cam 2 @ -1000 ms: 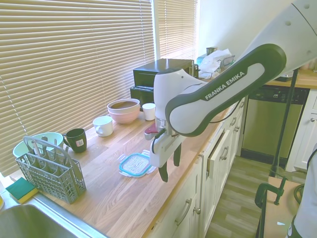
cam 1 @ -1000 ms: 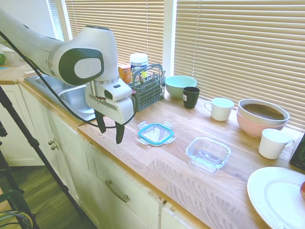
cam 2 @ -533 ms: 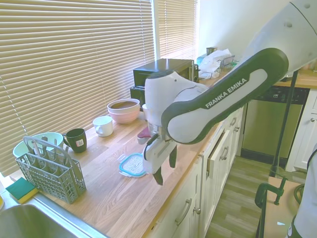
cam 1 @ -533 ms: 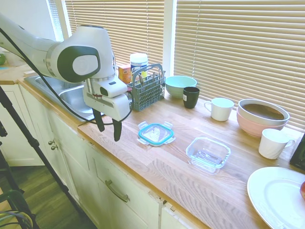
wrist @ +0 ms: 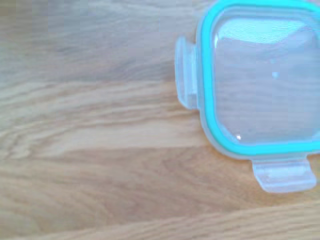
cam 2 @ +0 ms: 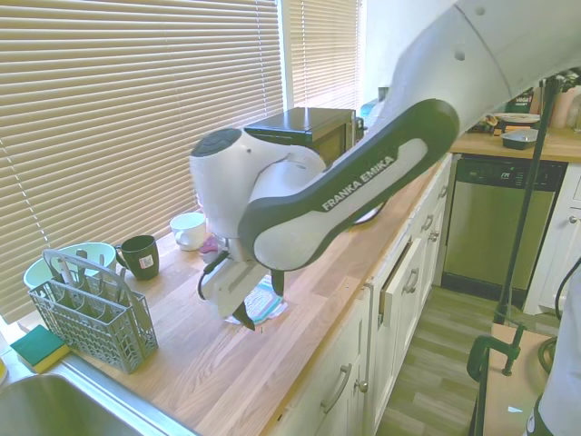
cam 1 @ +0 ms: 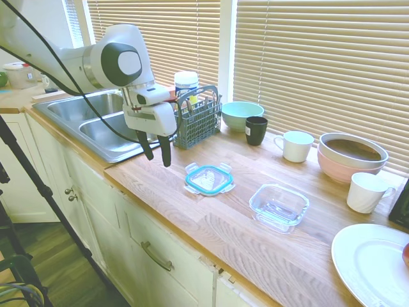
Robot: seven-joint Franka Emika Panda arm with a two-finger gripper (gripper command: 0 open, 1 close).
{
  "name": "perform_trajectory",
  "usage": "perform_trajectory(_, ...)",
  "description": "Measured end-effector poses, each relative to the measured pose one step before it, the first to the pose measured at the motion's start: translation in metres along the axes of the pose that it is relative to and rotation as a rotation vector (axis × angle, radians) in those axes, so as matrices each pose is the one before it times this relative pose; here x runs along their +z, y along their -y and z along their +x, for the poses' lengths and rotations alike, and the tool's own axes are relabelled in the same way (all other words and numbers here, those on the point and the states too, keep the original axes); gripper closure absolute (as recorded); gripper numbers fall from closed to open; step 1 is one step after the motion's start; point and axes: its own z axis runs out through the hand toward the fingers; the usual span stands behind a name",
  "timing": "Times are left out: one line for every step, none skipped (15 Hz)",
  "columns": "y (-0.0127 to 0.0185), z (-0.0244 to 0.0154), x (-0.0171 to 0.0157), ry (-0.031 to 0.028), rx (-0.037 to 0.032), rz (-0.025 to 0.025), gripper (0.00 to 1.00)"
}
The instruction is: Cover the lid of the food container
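The white arm was seen reaching in from the left in the first exterior view, its wrist bent downward over the near left part of the wooden counter [cam 1: 211, 224], just right of the sink [cam 1: 96, 125]. The gripper [cam 1: 157, 148] was held above the counter with its two dark fingers [cam 1: 166, 151] pointed down, spread apart and holding nothing. It was placed to the left of the lid [cam 1: 209, 179], apart from it and clear of the wood.

One lid was counted, lying flat on the counter, its teal rim and clear tabs visible; in the wrist view the lid [wrist: 260, 85] was shown on bare wood with two tabs in sight. One food container [cam 1: 279, 206] was counted to the right of the lid and slightly nearer, uncovered, the two set near each other but not touching.

Along the far side, from left to right, one grey cutlery basket [cam 1: 198, 118] was noted, then one mint-green bowl [cam 1: 241, 115], one dark mug [cam 1: 256, 130], one white mug [cam 1: 296, 146], one pink bowl [cam 1: 350, 165] with a second bowl [cam 1: 353, 149] nested in it, and one white cup [cam 1: 367, 192]. One white plate [cam 1: 367, 265] was seen at the near right corner.

In the second exterior view the lid was largely hidden behind the gripper [cam 2: 257, 306].
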Motion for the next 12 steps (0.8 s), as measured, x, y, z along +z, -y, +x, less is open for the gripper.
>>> perform_trajectory(0.00939, 0.00135, 0.00206, -0.01320, 0.01089, -0.01983, 0.00)
perform_trajectory(0.00939, -0.00010, 0.00339, -0.01360, 0.00949, -0.01959, 0.00)
perform_trajectory(0.00819, -0.00074, 0.00470, -0.01401, 0.00990, -0.02245, 0.00)
perform_trajectory(0.00815, -0.00192, 0.00493, -0.01091, 0.00936, -0.02101, 0.00)
perform_trajectory(0.00729, -0.00067, 0.00532, -0.00589, 0.00699, -0.01783, 0.00)
perform_trajectory(0.00580, 0.00014, 0.00491, -0.00677, 0.00586, -0.01571, 0.00)
perform_trajectory(0.00462, 0.00132, 0.00343, -0.00952, 0.00742, -0.00963, 0.00)
perform_trajectory(0.00385, 0.00335, 0.00386, -0.00879, 0.00902, -0.00789, 0.00)
perform_trajectory(0.00367, 0.00336, 0.00350, -0.00758, 0.00856, -0.00774, 0.00)
perform_trajectory(0.00352, 0.00264, 0.00372, -0.00830, 0.00749, -0.00904, 0.00)
perform_trajectory(0.00334, 0.00204, 0.00328, -0.00373, 0.00665, -0.00689, 0.00)
perform_trajectory(0.00351, 0.00159, 0.00333, -0.00370, 0.00289, -0.00572, 0.00)
